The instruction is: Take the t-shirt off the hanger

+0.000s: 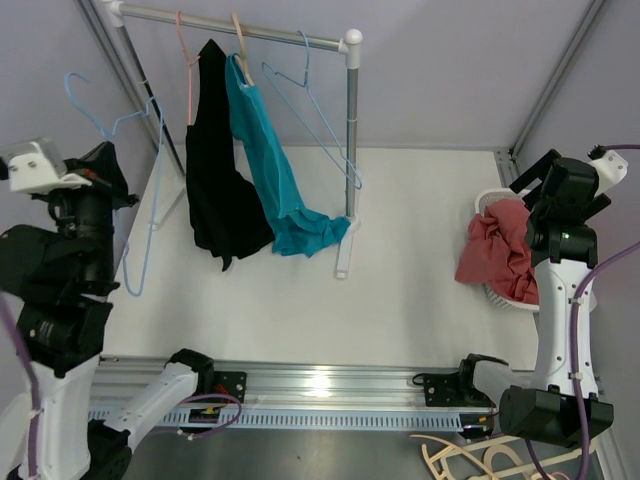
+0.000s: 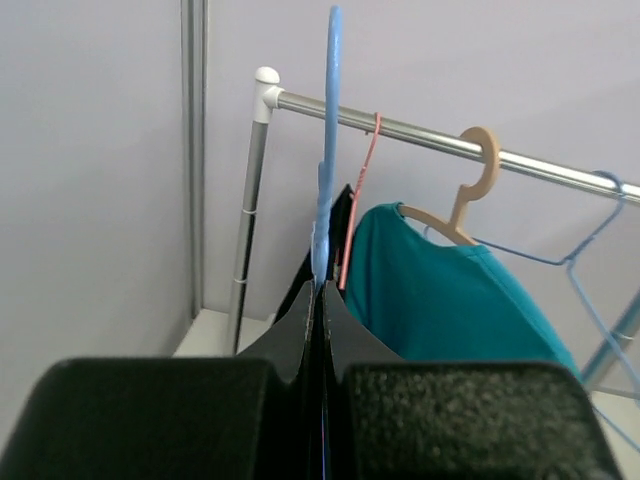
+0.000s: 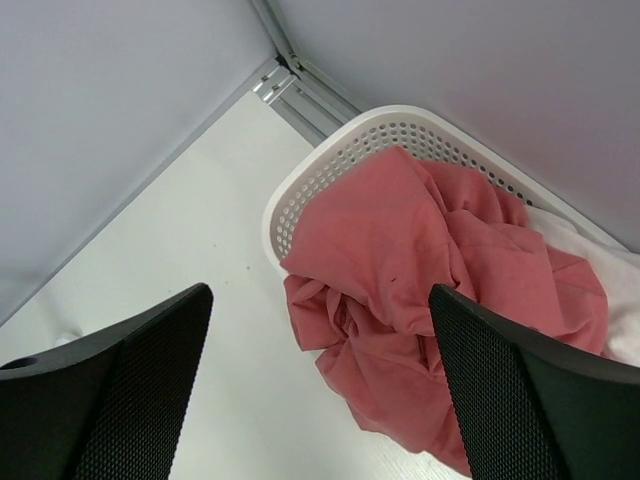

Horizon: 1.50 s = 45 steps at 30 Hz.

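My left gripper (image 1: 118, 185) is shut on a light blue hanger (image 1: 150, 190) that carries no garment, held off the rail at the left. In the left wrist view the thin blue hanger (image 2: 328, 150) rises from between the closed fingertips (image 2: 322, 292). A red t-shirt (image 1: 497, 248) lies crumpled in a white perforated basket (image 1: 497, 298) at the right, spilling over its rim. My right gripper (image 3: 320, 292) hangs open well above the red t-shirt (image 3: 400, 270), nothing between its fingers. In the top view the right gripper (image 1: 527, 185) sits over the basket.
The clothes rail (image 1: 260, 30) stands at the back. A black shirt (image 1: 215, 170) hangs on a pink hanger (image 1: 186, 60), a teal shirt (image 1: 275, 170) on a wooden hanger (image 1: 240, 50), and a bare blue hanger (image 1: 320, 110) beside the rack post (image 1: 351, 130).
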Available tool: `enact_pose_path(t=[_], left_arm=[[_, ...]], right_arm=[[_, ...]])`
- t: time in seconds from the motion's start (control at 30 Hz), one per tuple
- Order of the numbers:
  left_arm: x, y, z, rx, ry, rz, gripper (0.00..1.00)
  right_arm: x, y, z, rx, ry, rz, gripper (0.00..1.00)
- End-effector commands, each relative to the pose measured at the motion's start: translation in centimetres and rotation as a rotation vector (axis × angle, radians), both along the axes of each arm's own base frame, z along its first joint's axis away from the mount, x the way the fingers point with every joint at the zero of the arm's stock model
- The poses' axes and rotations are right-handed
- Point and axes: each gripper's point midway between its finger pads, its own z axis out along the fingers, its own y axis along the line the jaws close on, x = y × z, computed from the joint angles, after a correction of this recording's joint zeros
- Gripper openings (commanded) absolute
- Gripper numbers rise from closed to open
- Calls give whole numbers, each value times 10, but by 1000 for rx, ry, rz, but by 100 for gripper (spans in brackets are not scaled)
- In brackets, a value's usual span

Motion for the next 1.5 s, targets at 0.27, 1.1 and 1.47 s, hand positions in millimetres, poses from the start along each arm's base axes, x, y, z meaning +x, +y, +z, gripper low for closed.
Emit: enact_pose_path(t=[0.27,1.1,1.47], left_arm=[[96,-16,-5,88,-20,8,1],[258,4,24,45,21,-204,1],[303,27,0,8,81,-145,1]], right_arm=[[26,21,68,-10,-147,113,100],[46,31,100,-32,-239,186,100],[61,34,93,-18,-248,208,100]])
